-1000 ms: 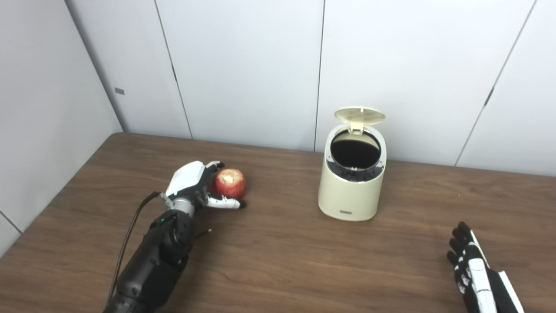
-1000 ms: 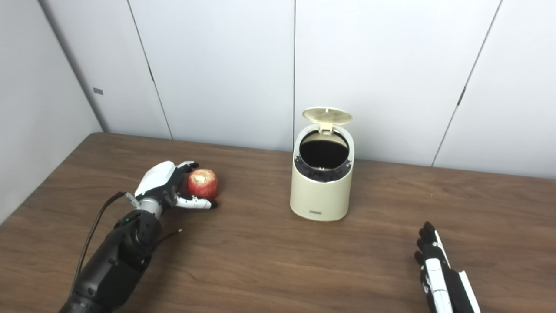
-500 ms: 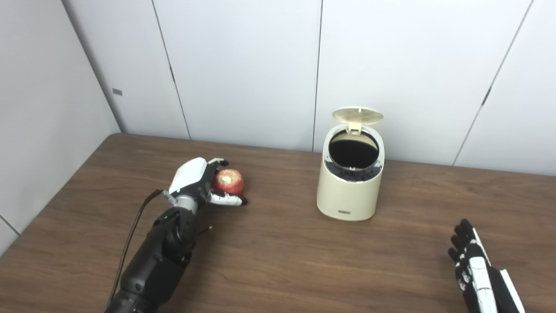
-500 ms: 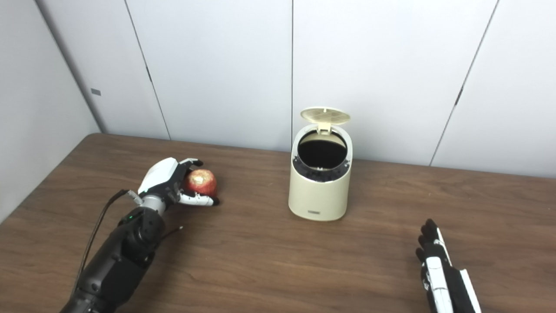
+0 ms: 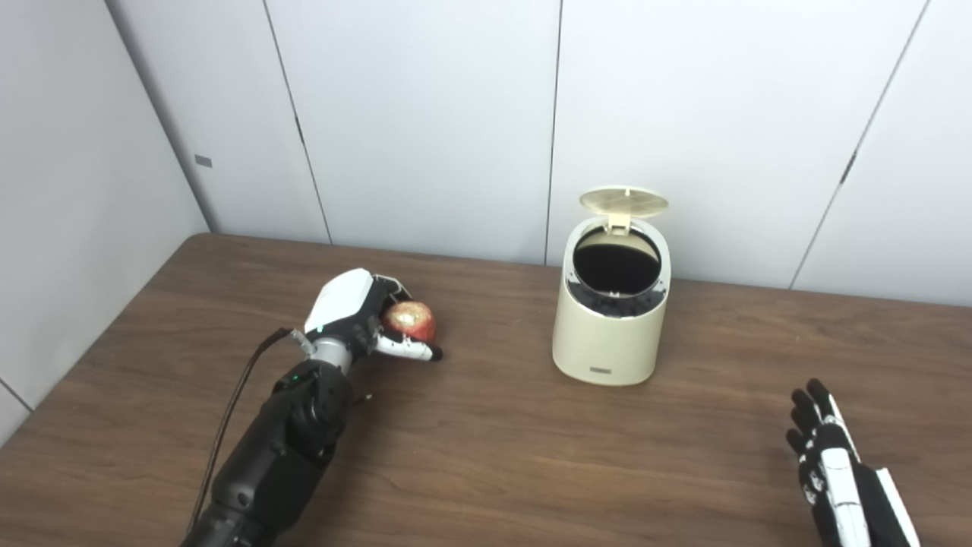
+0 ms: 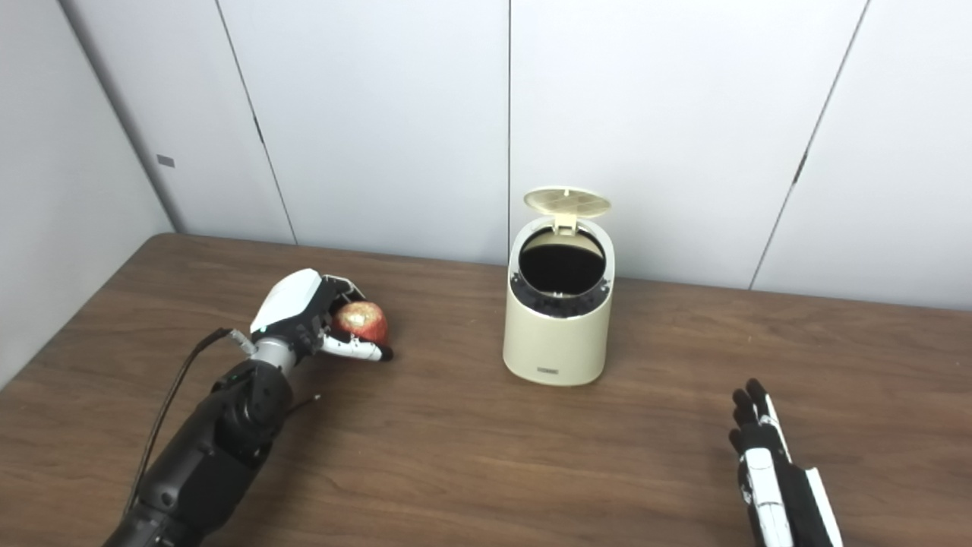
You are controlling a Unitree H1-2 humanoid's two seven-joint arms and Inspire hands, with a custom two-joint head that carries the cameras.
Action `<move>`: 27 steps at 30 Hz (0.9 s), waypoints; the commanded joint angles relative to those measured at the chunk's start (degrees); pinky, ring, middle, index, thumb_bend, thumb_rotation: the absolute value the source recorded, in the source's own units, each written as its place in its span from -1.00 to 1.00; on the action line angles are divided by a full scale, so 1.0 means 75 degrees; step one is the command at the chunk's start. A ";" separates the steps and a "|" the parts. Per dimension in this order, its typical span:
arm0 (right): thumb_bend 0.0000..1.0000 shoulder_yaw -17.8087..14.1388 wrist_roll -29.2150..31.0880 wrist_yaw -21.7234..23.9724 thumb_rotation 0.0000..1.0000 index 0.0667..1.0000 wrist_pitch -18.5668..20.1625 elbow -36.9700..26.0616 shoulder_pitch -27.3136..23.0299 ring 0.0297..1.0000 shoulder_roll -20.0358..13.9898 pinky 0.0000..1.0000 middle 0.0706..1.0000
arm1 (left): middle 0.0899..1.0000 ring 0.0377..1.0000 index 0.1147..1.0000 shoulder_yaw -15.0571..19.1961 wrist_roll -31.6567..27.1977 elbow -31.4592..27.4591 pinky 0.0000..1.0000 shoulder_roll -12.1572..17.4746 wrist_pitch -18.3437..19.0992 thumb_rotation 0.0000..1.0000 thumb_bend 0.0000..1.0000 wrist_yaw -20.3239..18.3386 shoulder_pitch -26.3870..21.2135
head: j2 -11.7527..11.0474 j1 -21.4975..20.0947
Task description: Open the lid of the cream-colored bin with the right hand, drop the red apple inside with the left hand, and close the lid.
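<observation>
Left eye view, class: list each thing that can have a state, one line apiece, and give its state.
lid: open, tipped back.
cream-colored bin: upright, mouth uncovered.
red apple: gripped, not yet in the bin.
left hand: shut on the apple.
right hand: open, holds nothing.

I can read no text anywhere. The cream-colored cylindrical plastic bin [image 5: 611, 319] carries a small dark label [image 5: 602, 371] low on its front, but its lettering is too small for me to make out.
</observation>
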 commanded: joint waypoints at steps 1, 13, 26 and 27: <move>0.20 -0.0041 -0.0017 -0.0058 0.81 0.99 -0.0248 -0.0235 -0.0101 1.00 -0.0020 1.00 0.94 | -0.03 0.25 -0.19 -0.0056 0.0206 -0.0087 0.04 0.0176 -0.0163 -1.00 0.04 0.0262 -0.0217 | 0.0006 0.0014; 0.24 -0.0026 -0.0011 -0.0020 0.85 0.98 -0.0311 -0.0155 -0.0082 1.00 -0.0064 1.00 0.94 | -0.03 0.17 -0.18 -0.0169 0.0783 -0.0375 0.12 0.0212 -0.0171 -1.00 0.04 0.0788 -0.0114 | 0.0009 0.0028; 0.20 0.0037 0.0094 0.0078 0.87 0.99 -0.0340 -0.0058 0.0004 1.00 -0.0051 1.00 0.96 | -0.31 -0.11 -0.15 -0.0332 0.1719 -0.1195 -0.18 0.0012 -0.0103 -1.00 0.05 0.1348 -0.0006 | -0.0203 -0.0283; 0.19 0.0046 0.0088 0.0088 0.88 1.00 -0.0329 -0.0065 0.0017 1.00 -0.0058 1.00 0.96 | -0.30 -0.09 -0.15 -0.0336 0.1739 -0.1270 -0.15 0.0004 -0.0094 -1.00 0.05 0.1311 -0.0019 | -0.0209 -0.0301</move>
